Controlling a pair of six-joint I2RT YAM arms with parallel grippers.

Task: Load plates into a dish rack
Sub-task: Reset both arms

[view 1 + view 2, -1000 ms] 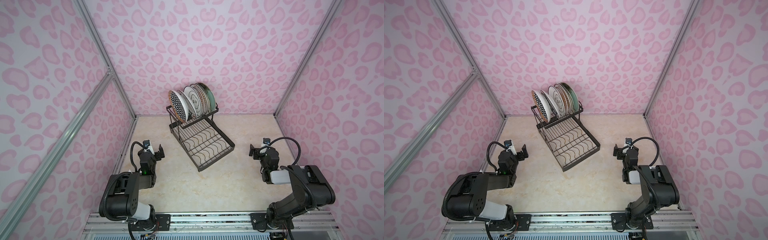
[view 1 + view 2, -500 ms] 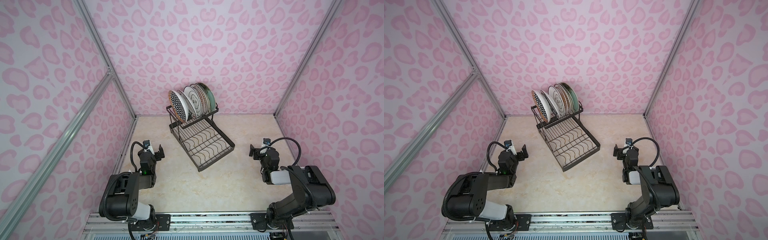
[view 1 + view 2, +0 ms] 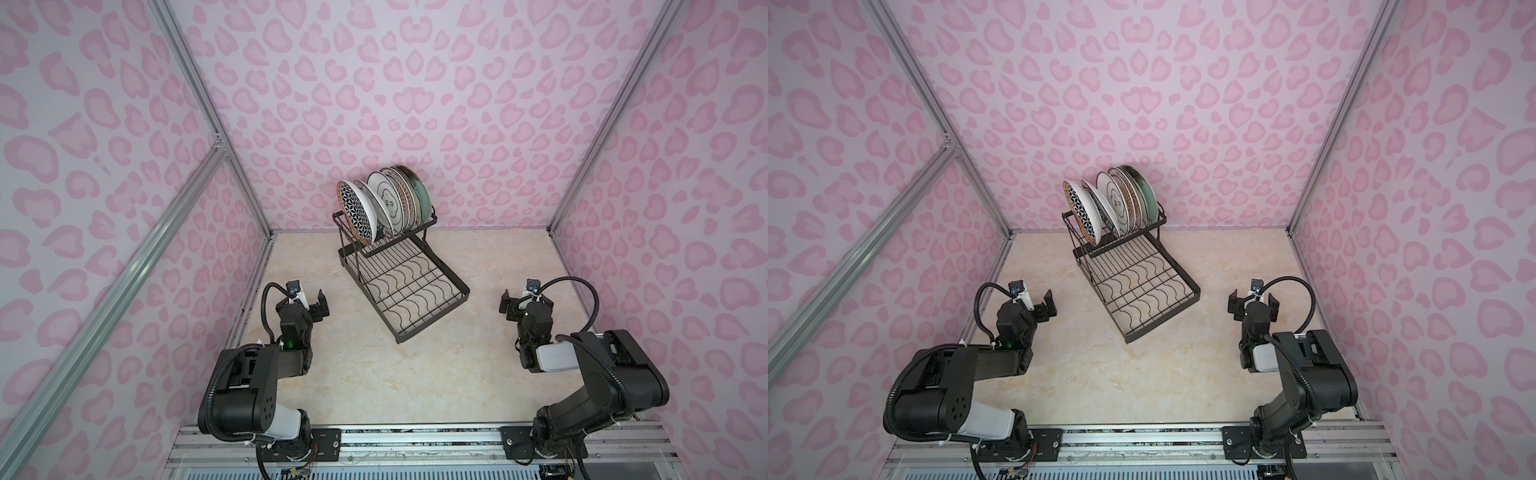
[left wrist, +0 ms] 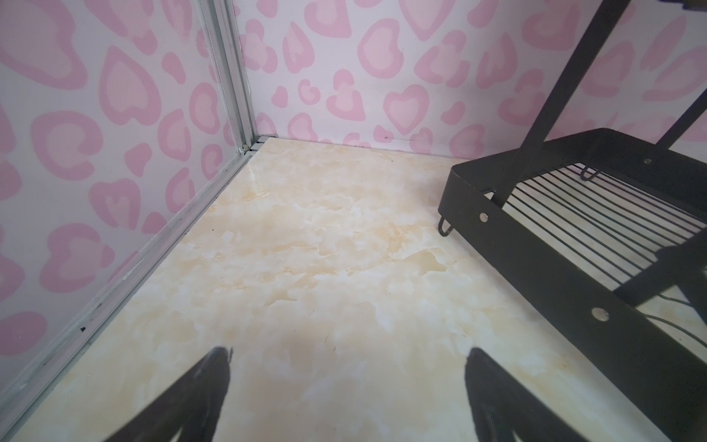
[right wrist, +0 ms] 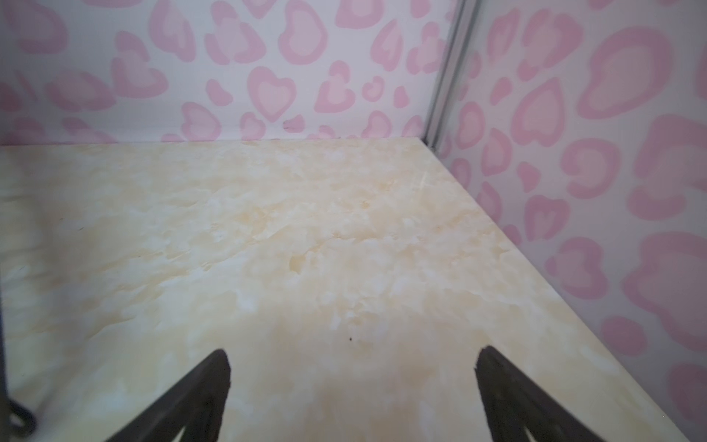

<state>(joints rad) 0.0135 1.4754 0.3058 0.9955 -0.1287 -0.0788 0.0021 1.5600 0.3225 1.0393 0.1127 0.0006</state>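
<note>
Since all the round patterned ceramic plates (image 3: 384, 203) in sight stand on edge in the raised upper basket of the black wire two-tier dish rack (image 3: 415, 291), at the back of the cream marbled tabletop (image 3: 415, 374) with none lying loose, the loading looks finished. Left gripper (image 4: 346, 352) and right gripper (image 5: 352, 354) sit low on either side, well apart from the rack, fingers spread wide and empty. Only the right gripper has shifted slightly since a second ago.
</note>
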